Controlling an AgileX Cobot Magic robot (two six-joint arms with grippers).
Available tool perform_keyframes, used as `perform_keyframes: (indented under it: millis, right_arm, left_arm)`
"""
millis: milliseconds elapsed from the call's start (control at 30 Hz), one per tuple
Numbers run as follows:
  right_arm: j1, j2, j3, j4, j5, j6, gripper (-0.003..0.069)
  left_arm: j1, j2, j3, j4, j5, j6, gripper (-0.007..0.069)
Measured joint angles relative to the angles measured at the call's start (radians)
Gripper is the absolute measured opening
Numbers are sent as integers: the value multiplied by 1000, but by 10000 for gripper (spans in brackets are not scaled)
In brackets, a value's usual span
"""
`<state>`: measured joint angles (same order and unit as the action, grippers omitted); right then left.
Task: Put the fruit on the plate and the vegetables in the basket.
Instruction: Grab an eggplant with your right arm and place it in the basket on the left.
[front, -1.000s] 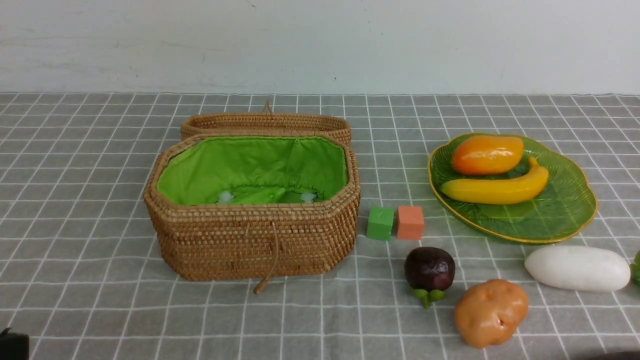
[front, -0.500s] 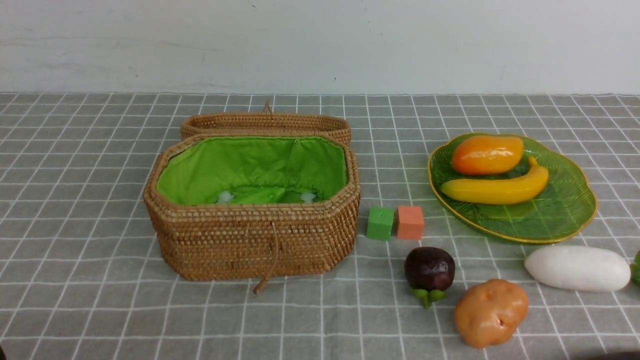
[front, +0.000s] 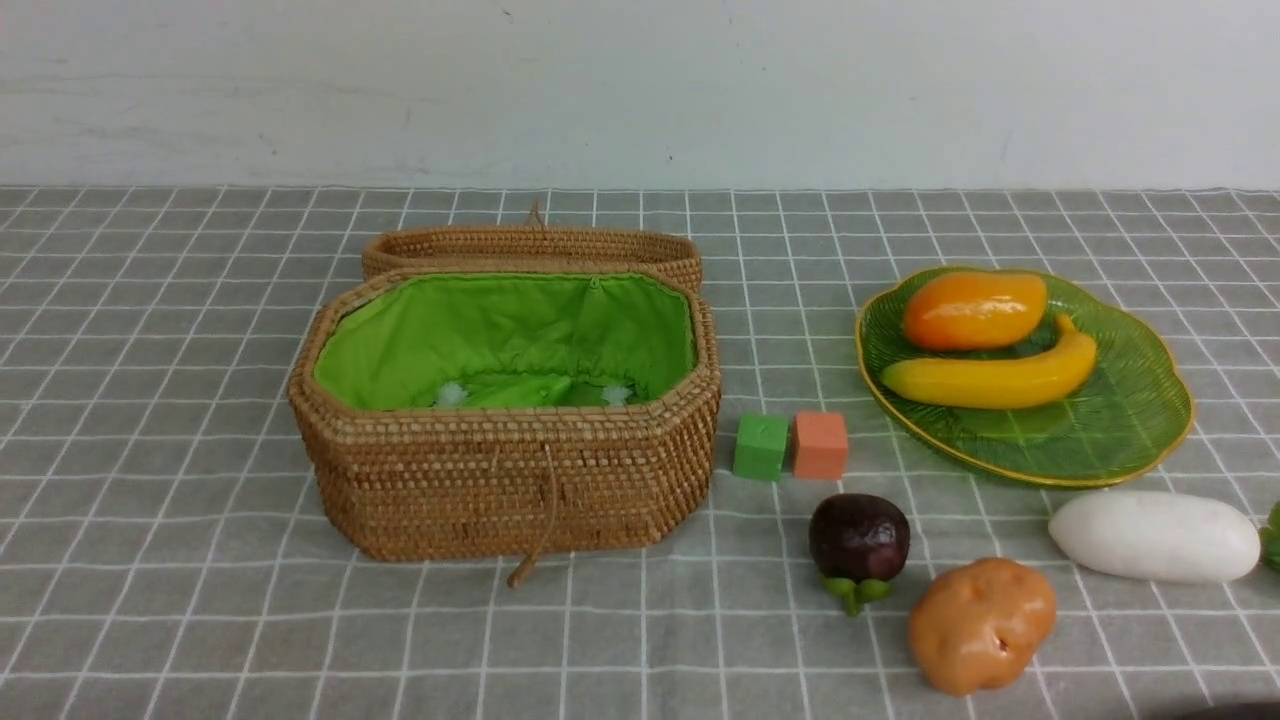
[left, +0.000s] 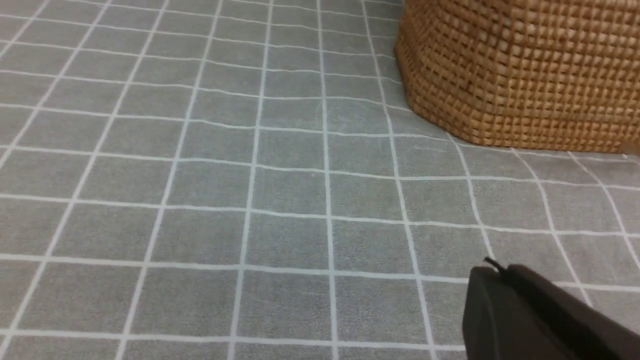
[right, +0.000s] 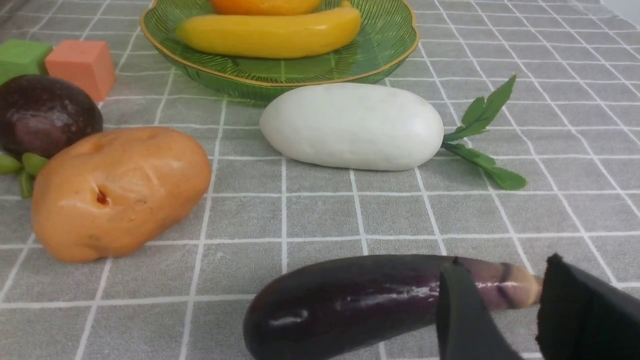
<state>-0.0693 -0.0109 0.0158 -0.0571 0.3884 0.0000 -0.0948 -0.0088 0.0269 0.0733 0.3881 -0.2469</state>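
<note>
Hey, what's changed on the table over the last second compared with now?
Only the left gripper moved: its dark tip showed at the near left edge of the front view, then drew back out of that view. Nothing was picked up or let go. The basket, plate, mango, banana, mangosteen, potato and radish stayed where they were.

Mango (front: 975, 310), banana (front: 990, 378) on plate (front: 1130, 430); basket (front: 500, 490) left; mangosteen (front: 858, 538), potato (front: 982, 625), radish (front: 1155, 537) before plate.
</note>
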Motion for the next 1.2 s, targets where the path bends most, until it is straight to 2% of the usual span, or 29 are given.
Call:
perform_keyframes:
  millis: [867,967,1200]
  right_arm:
    - [0,0,4,-7,-31,0,241]
    - [0,0,11,-2,-139,16,241]
    - [0,0,11,1,-529,93,241]
  left_arm:
    - [4,0,2,1,1,0,-2]
    - [4,0,2,1,1,0,-2]
    - [4,0,2,1,1,0,5]
